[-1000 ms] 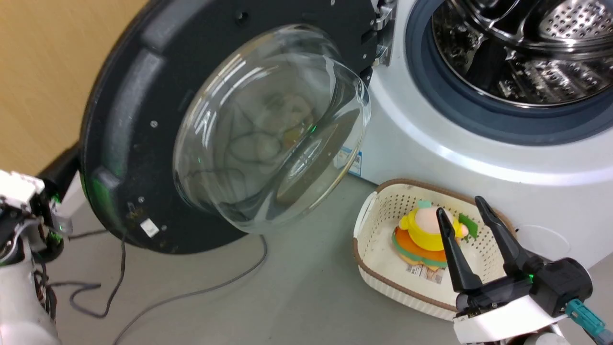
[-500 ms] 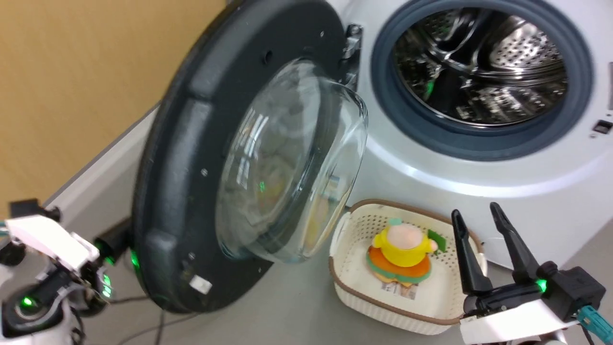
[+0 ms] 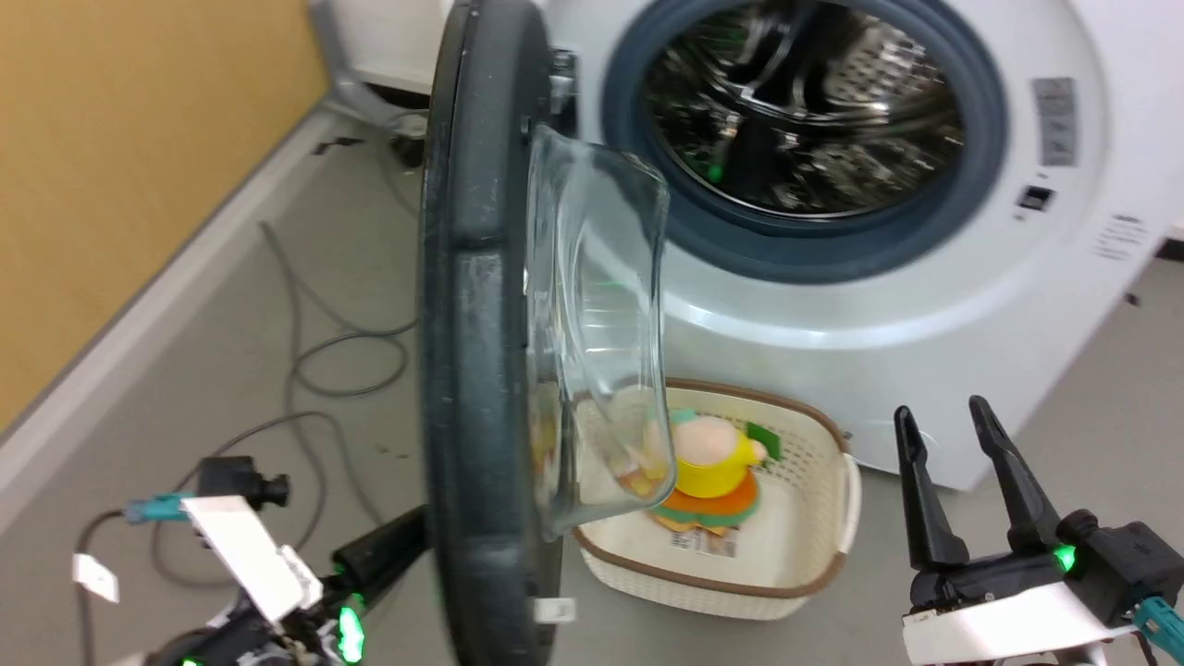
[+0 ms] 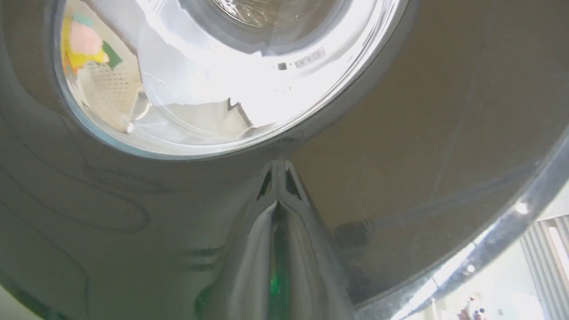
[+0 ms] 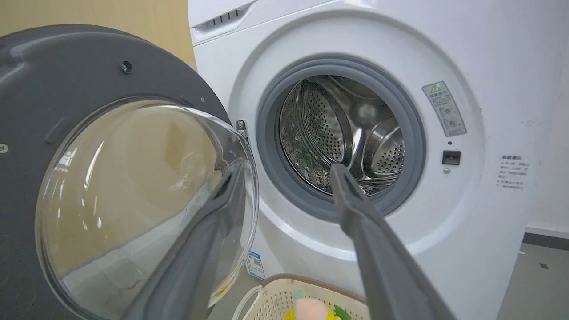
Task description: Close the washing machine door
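Currently the washing machine door (image 3: pixel 476 324) stands roughly half open, edge-on at centre-left of the head view, hinged left of the washing machine (image 3: pixel 925 305) opening.

Left gripper (image 4: pixel 278 171): fingers pressed together, tips touching the door's dark outer face just under the window rim.

Right gripper (image 3: pixel 941 416): jaws apart, holding nothing, lower right.

Risks, as judged:
- The closed tips may skid on the smooth face if the push goes oblique.
- The glass bowl overlaps the basket (image 3: pixel 703 592) at its left end in the head view, and might clip it.
- A weak push may stop short of latching.

Left wrist view gives the contact point. Head view hides it behind the door edge, yet shows the basket's position.
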